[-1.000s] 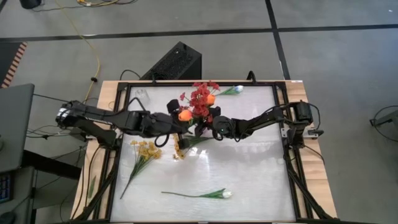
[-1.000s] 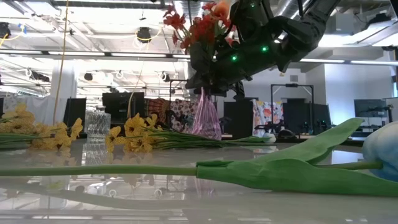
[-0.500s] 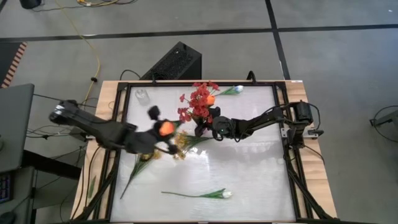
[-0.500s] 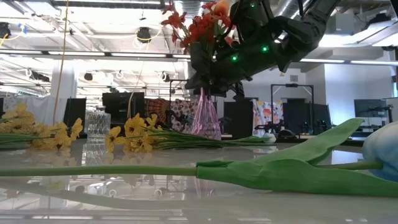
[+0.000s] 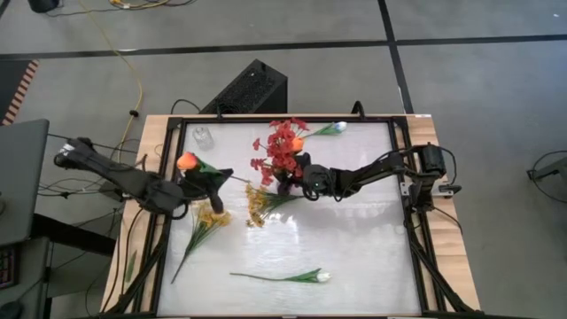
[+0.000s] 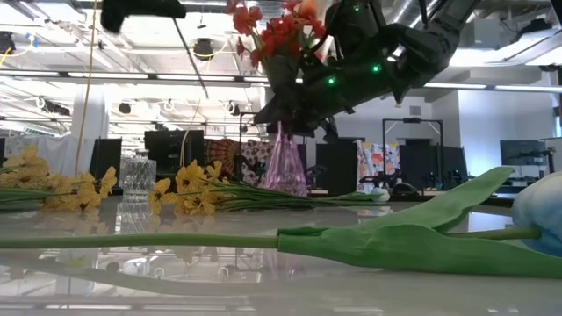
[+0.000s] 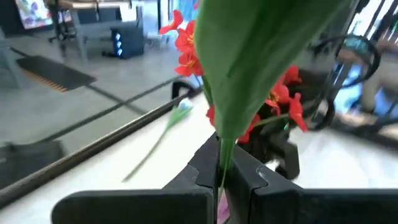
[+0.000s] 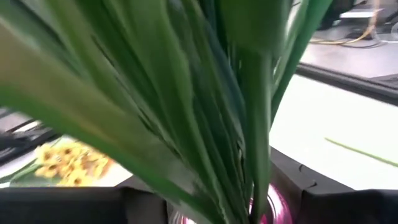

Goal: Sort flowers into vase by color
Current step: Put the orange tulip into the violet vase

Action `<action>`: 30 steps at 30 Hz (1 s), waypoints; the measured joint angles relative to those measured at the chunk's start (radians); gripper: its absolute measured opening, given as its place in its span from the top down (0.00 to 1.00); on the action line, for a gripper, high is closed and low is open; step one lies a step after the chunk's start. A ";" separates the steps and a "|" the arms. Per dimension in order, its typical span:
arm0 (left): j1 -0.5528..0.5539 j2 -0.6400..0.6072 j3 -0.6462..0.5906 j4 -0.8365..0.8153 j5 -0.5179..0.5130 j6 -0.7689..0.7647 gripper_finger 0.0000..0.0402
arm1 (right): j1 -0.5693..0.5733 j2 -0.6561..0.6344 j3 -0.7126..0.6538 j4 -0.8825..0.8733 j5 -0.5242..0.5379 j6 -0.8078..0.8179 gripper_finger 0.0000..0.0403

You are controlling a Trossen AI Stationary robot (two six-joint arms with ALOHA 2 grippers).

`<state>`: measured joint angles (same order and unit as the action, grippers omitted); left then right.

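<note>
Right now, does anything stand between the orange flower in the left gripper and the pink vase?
Nothing solid on the table between them. The left gripper holds the orange flower left of the pink vase, whose mouth is crowded with red flowers that the right gripper steadies.

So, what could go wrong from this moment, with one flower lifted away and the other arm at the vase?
1. The left gripper pinches the orange flower only by its thin stem; it might slip or swing.
2. The right gripper sits at the red flowers in the pink vase; pulling away could drag stems or tip the vase.
3. The yellow flowers lie right beside the vase and could get swept.
</note>
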<state>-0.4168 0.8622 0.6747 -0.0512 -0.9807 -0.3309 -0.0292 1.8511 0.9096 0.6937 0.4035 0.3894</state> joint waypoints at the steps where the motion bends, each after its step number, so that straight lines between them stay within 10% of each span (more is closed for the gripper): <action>1: 0.009 0.000 -0.057 0.129 0.005 0.032 1.00 | 0.000 0.000 0.000 -0.004 -0.022 -0.008 0.52; 6: 0.055 0.029 -0.188 0.492 0.047 0.133 1.00 | -0.001 -0.010 0.000 -0.039 -0.065 -0.064 0.46; 30: 0.372 0.163 -0.181 0.622 0.449 0.194 1.00 | -0.028 -0.219 0.000 -0.576 -0.240 -0.085 0.20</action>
<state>-0.0449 1.0256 0.4934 0.5704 -0.5320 -0.1364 -0.0570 1.6325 0.9092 0.1180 0.1631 0.3046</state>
